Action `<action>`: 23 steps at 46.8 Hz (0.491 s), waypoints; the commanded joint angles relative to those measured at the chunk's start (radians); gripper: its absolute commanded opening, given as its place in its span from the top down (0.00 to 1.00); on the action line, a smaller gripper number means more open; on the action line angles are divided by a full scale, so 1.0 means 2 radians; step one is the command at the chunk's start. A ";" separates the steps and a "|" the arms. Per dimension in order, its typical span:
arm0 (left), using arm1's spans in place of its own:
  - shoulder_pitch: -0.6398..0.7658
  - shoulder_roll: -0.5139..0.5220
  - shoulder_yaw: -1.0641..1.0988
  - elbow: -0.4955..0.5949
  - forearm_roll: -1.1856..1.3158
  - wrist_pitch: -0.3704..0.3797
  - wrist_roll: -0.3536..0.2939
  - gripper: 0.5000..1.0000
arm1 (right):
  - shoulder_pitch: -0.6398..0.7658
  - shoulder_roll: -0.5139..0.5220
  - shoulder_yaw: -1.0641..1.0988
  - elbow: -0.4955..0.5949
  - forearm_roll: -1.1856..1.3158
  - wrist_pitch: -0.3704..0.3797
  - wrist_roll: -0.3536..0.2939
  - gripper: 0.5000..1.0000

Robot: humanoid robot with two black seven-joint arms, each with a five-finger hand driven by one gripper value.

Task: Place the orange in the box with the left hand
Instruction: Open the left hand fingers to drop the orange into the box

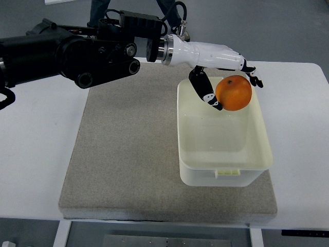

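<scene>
- The left arm [67, 51] is black and bulky; it enters from the left edge high in the view and reaches right across the far edge of the mat.
- The mat [128, 154] is grey and felt-like; it covers the middle of the white table [36, 154], whose bare top shows at both sides.
- The left hand [216, 64] is white with black joints; it is over the far end of the box; its fingers are curled about the orange, the thumb down the orange's left side, the other fingers over its top and far side.
- The orange [234, 93] is held in that hand, above the far right part of the box's opening; whether it touches the box cannot be told.
- The box [224, 177] is cream plastic, open-topped and empty inside; it sits on the right part of the mat, a small tab on its near rim.
- A person's legs [100, 10] show at the top edge, beyond the table.
</scene>
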 commanded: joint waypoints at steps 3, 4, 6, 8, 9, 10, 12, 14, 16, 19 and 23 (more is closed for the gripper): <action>0.001 0.000 0.000 0.000 -0.001 0.000 0.000 0.03 | 0.000 0.000 0.000 0.000 0.000 0.000 0.000 0.14; 0.001 0.000 0.000 0.000 -0.001 0.000 0.000 0.02 | 0.000 0.000 0.000 -0.001 0.000 0.000 0.000 0.14; 0.001 0.000 0.000 0.000 -0.001 -0.001 0.000 0.02 | 0.000 0.000 0.000 -0.001 0.000 0.000 0.000 0.14; 0.001 0.000 0.000 0.000 -0.001 -0.001 0.000 0.02 | 0.000 0.000 0.000 -0.001 0.000 -0.001 0.000 0.14; 0.001 0.000 0.000 0.000 -0.001 -0.001 0.000 0.02 | 0.000 0.000 0.000 -0.001 0.000 0.000 0.000 0.14; 0.001 -0.001 0.000 0.000 -0.001 -0.001 0.000 0.02 | 0.000 0.000 0.000 0.000 0.000 0.000 0.000 0.14; 0.001 -0.001 0.000 0.000 -0.001 -0.001 0.000 0.02 | 0.000 0.000 0.000 0.000 0.000 0.000 0.000 0.14; 0.001 0.000 0.000 0.000 -0.001 -0.001 0.000 0.02 | 0.000 0.000 0.000 0.000 0.000 0.000 0.000 0.14; 0.001 0.000 0.000 0.000 -0.001 -0.001 0.000 0.02 | 0.000 0.000 0.000 0.000 0.000 -0.001 0.000 0.14; 0.001 0.000 0.001 0.000 -0.001 -0.002 0.000 0.02 | 0.000 0.000 0.000 0.000 0.000 0.000 0.000 0.14; 0.002 0.000 0.001 0.003 -0.001 -0.002 0.000 0.02 | 0.000 0.000 0.000 -0.001 0.000 0.000 0.000 0.14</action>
